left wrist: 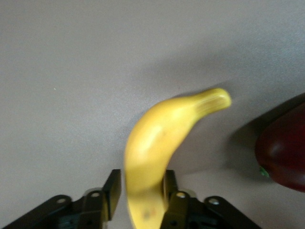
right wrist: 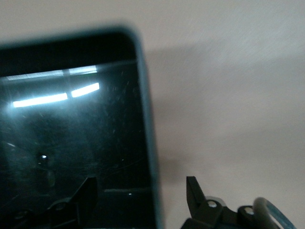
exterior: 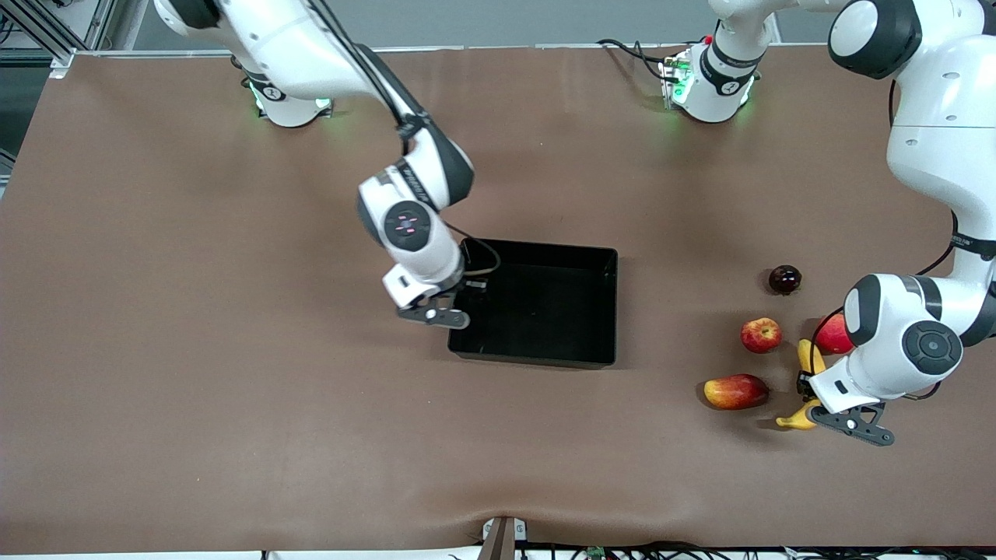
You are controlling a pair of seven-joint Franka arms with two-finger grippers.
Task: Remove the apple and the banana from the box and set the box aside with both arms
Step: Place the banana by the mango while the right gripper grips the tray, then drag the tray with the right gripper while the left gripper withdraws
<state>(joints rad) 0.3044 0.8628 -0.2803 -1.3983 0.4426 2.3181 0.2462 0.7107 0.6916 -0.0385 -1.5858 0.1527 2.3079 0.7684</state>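
Note:
The yellow banana [exterior: 808,359] lies beside the other fruits at the left arm's end of the table. My left gripper [exterior: 806,386] is opening around its middle. In the left wrist view the fingers [left wrist: 113,191] are on both sides of the banana [left wrist: 162,138]. The small red apple [exterior: 761,335] with a yellowish patch sits on the table between the banana and the black tray [exterior: 608,311]. My right gripper [exterior: 469,288] is open and straddles the tray's end wall [right wrist: 150,157], one finger [right wrist: 88,191] inside the tray [right wrist: 71,143] and one outside.
A larger plain red fruit [exterior: 831,336] sits partly under the left arm. A red-and-yellow mango [exterior: 735,391] lies nearer the front camera than the apple. A dark round fruit [exterior: 784,279] sits farther back.

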